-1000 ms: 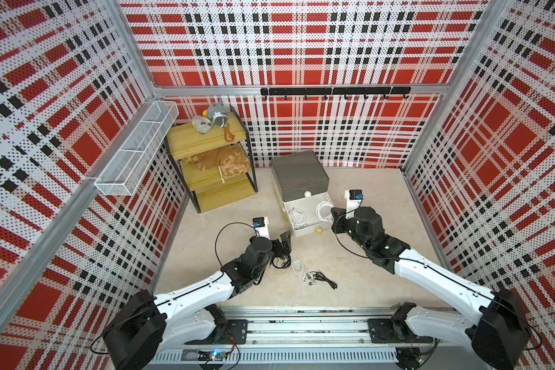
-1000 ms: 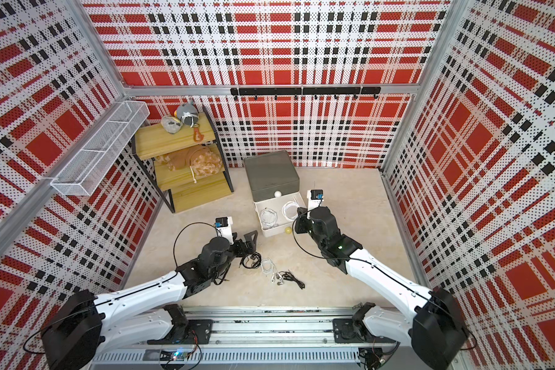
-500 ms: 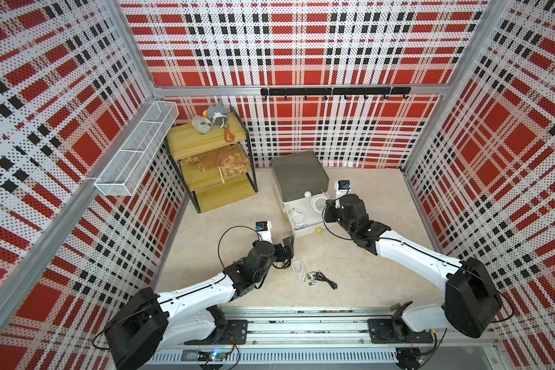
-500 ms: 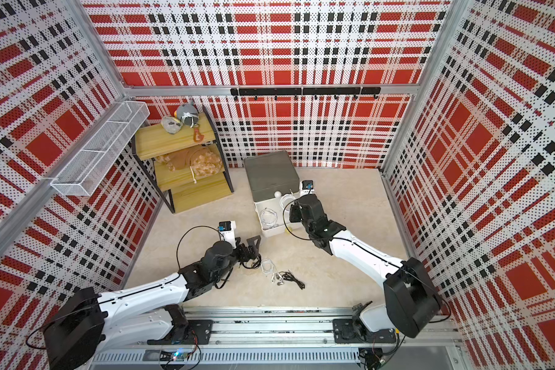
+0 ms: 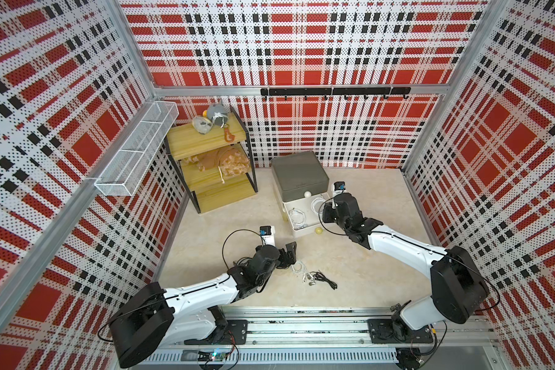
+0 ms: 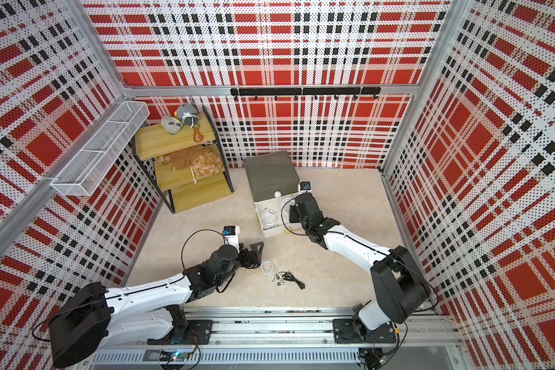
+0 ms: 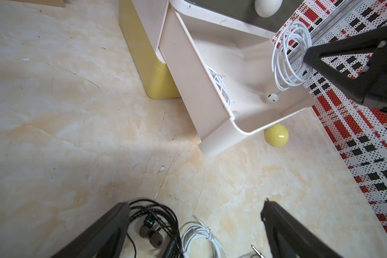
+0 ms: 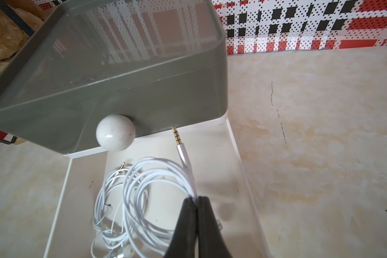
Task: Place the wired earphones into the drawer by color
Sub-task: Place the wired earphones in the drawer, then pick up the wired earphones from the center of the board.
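The drawer unit has a grey top (image 5: 298, 174), and its white drawer (image 5: 302, 232) is pulled open. My right gripper (image 8: 196, 198) is shut on a coil of white wired earphones (image 8: 143, 178) and holds it over the open drawer (image 8: 239, 167). The left wrist view shows the same coil (image 7: 288, 55) hanging above the drawer. Another white bundle (image 8: 105, 201) lies inside. On the floor, my left gripper (image 7: 196, 204) stands open over a black bundle (image 7: 156, 214) and a white bundle (image 7: 197, 232). In a top view, white (image 5: 298, 267) and black (image 5: 324, 277) earphones lie just right of the left gripper (image 5: 289, 256).
A yellow lower drawer sits under the white one, which has a yellow knob. A wooden shelf (image 5: 212, 166) with plush toys stands at the back left. A wire basket (image 5: 135, 153) hangs on the left wall and a hook rail (image 5: 334, 91) on the back wall.
My right arm has come down a little and still holds the white coil over the open drawer. The left arm has edged towards the earphones on the floor.
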Tool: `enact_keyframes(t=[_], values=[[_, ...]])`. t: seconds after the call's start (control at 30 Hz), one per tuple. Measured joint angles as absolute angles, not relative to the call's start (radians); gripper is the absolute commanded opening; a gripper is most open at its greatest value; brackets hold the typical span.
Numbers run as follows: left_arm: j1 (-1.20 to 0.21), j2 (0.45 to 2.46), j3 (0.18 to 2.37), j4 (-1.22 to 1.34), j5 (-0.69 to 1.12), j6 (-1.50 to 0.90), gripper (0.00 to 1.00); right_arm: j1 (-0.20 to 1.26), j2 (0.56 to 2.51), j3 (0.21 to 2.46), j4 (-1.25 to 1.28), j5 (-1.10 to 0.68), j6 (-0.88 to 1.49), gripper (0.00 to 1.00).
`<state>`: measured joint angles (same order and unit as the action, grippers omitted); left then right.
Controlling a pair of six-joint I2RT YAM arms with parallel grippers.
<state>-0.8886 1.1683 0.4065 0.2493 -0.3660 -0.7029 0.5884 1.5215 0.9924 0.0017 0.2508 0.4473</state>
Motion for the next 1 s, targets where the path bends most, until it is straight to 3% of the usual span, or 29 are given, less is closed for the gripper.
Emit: enact_keyframes(t=[0.1, 0.4, 0.53, 1.0], values=[[-0.899, 1.179, 0.406, 0.238, -0.369, -0.71, 1.0, 0.587, 1.528, 1.013, -0.012, 0.234, 0.457, 0.36], [-0.934, 1.21, 0.408, 0.188, -0.383, -0.734, 0.97, 0.587, 1.519, 1.034, -0.062, 0.198, 0.46, 0.63], [-0.953, 1.235, 0.418, 0.154, -0.397, -0.746, 0.95, 0.587, 1.449, 0.981, -0.062, 0.215, 0.462, 0.68], [-1.042, 1.34, 0.463, 0.061, -0.396, -0.807, 0.83, 0.586, 1.182, 0.72, -0.052, 0.364, 0.439, 0.71]])
